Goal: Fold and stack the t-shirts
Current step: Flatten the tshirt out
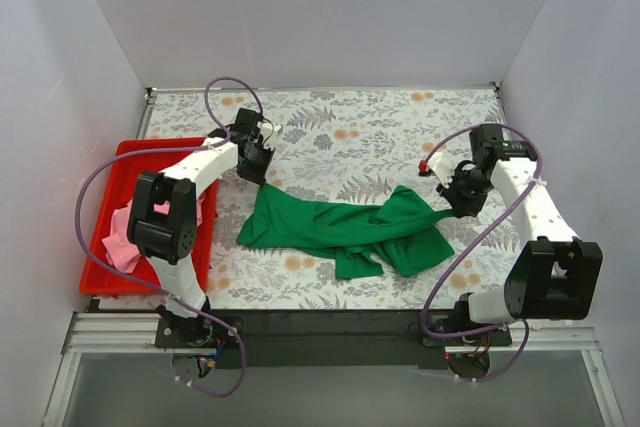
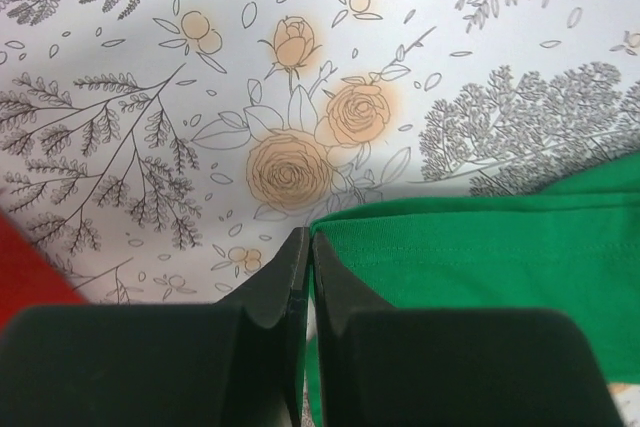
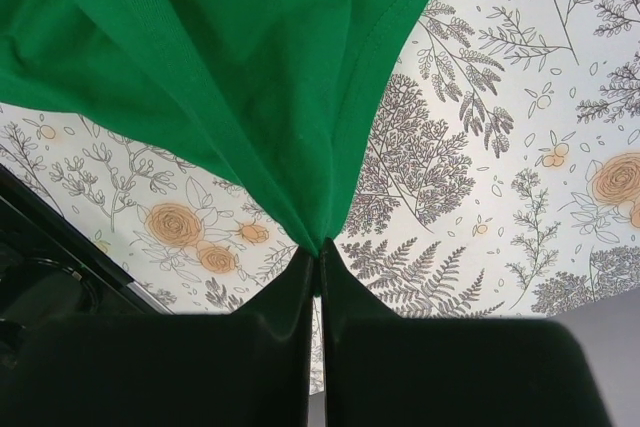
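Task status: early stage, no fold completed. The green t-shirt lies on the bench between the two arms. It is drawn out lengthwise and crumpled, with a loose bunched portion toward the near edge. In the left wrist view, the left fingers are closed against each other, and the shirt's hem runs into the seam between them. I judge that they are pinching that edge, though the contact itself is hidden. The right fingers are closed on a gathered point of the same shirt, and the cloth fans upward from the pinch. The shirt is therefore held at both ends and is neither spread flat nor folded. The pink t-shirt sits in a heap in the red tray to the left of the bench, partly hidden by the left arm, with no fold visible. In my judgement, the remaining work is to flatten and fold the green shirt, take the pink one out of the tray and fold it, then stack the two.
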